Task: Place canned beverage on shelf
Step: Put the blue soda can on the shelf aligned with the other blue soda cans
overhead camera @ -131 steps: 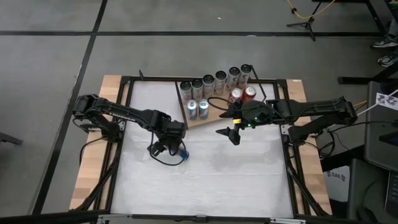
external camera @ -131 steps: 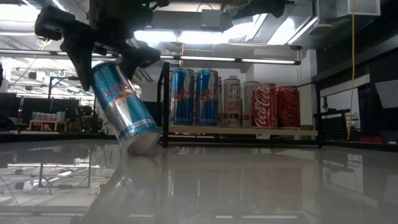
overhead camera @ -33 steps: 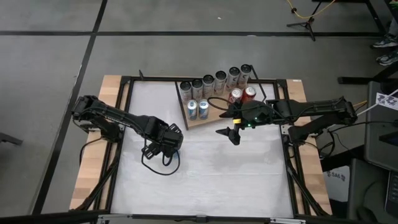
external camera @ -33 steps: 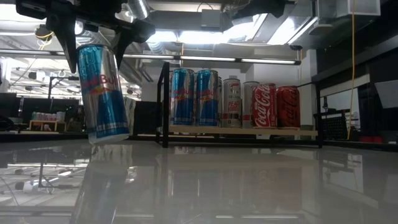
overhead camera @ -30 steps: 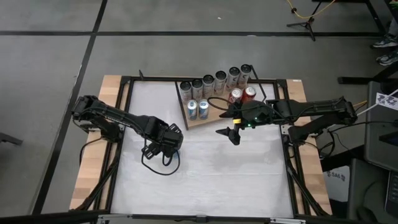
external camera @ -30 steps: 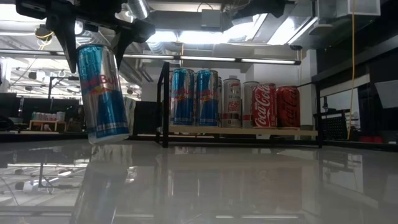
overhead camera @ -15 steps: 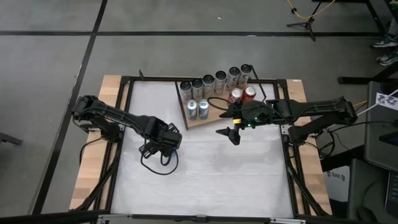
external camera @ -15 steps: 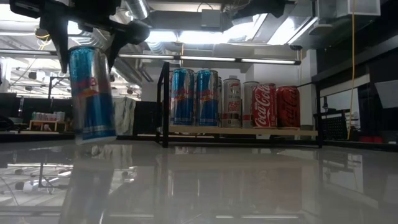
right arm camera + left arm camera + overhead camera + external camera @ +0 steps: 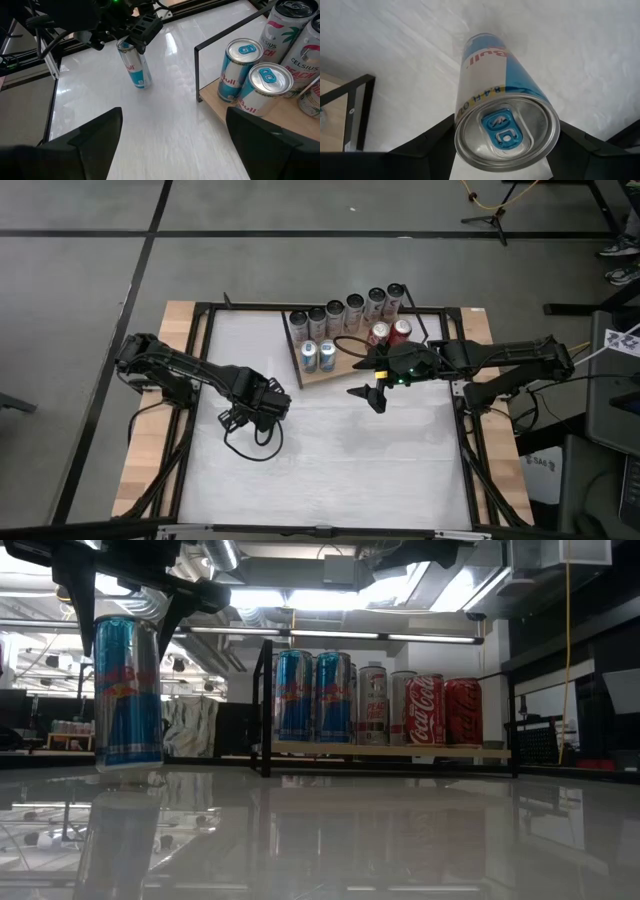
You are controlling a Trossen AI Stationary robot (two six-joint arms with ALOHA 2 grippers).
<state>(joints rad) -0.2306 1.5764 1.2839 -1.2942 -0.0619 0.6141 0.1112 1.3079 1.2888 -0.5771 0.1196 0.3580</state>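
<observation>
Left of the shelf (image 9: 345,358), my left gripper (image 9: 125,595) grips the blue can (image 9: 127,692) by its top, upright for standing; right gripper (image 9: 372,393) waits, spread wide

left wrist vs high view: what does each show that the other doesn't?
Left wrist only: the blue can itself, seen from above its top, with the blue pull tab, gripped near the rim between the left pincer's fingers.

High only: the whole layout. The shelf with its cans stands at the table's far side, and the right pincer hangs open in front of it. The held can is hidden under the left pincer.

Both: the white tabletop and part of the table's black frame.
</observation>
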